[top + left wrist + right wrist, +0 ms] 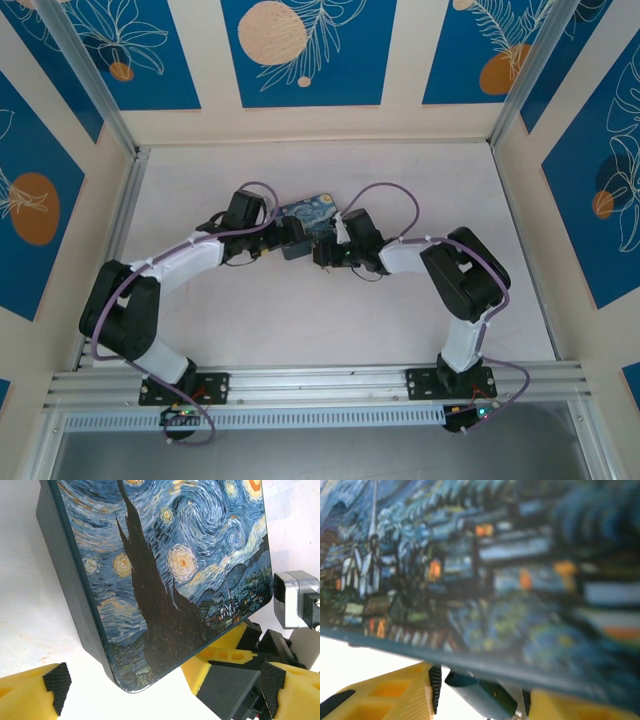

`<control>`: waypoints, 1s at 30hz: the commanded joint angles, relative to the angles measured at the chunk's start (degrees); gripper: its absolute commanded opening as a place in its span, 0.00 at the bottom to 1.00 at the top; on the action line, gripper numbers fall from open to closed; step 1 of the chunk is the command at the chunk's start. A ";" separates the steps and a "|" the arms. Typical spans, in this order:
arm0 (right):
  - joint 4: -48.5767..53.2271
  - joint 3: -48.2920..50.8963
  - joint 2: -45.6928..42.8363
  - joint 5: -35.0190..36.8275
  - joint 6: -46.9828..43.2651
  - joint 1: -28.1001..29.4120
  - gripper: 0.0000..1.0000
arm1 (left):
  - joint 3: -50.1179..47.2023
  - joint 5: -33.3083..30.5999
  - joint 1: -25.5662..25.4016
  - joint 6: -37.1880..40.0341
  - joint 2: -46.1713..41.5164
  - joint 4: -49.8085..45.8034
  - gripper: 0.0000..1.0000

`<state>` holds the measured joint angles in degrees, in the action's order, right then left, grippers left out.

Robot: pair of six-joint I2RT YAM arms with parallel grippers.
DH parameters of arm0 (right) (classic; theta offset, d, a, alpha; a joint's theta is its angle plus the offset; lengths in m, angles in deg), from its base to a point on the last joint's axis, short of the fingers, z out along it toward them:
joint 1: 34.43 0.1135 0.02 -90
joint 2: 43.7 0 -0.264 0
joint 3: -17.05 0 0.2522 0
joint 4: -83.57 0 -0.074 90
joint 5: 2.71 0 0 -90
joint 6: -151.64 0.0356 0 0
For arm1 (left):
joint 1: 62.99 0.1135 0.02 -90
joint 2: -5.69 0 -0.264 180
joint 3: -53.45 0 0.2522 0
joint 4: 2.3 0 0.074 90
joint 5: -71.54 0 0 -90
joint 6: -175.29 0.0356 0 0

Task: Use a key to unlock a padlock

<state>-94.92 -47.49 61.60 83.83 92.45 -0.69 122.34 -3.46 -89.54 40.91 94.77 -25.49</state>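
The padlock (476,696), a small bluish-silver body with dark ends, sits tilted between the ribbed pads (435,687) of my right gripper (480,696), tucked under the edge of the night-sky box (485,570). The jaws close on it from both sides. My right gripper (325,252) meets my left gripper (292,240) at the box (312,215) mid-table. My left gripper (162,682) stands open, its pads (56,680) wide apart around the box's near corner (130,680), touching nothing. A yellow finger (220,662) of the right gripper reaches under the box. The key is hidden.
The box (170,565) leans tilted above the white table (30,615). A silver block with a dark face (295,599) rides on the right arm beside the box. Blue-patterned walls (300,50) enclose the table, and a metal rail (320,385) runs along the near edge.
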 commanded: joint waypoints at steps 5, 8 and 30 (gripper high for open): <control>3.58 -0.45 1.90 3.99 -2.87 -0.18 0.36 | 1.29 1.42 1.14 1.14 0.99 0.56 0.98; 2.82 1.38 0.72 2.85 -2.46 -0.72 0.34 | 1.27 1.43 1.14 1.16 1.10 0.66 0.98; -6.09 14.42 -7.23 -7.27 2.15 -5.61 0.35 | 1.15 1.96 1.38 1.35 0.14 0.79 0.98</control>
<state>-102.37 -35.95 55.80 79.15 93.43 -4.95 122.34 -2.78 -88.97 40.91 95.34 -25.30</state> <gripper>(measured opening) 0.281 0.978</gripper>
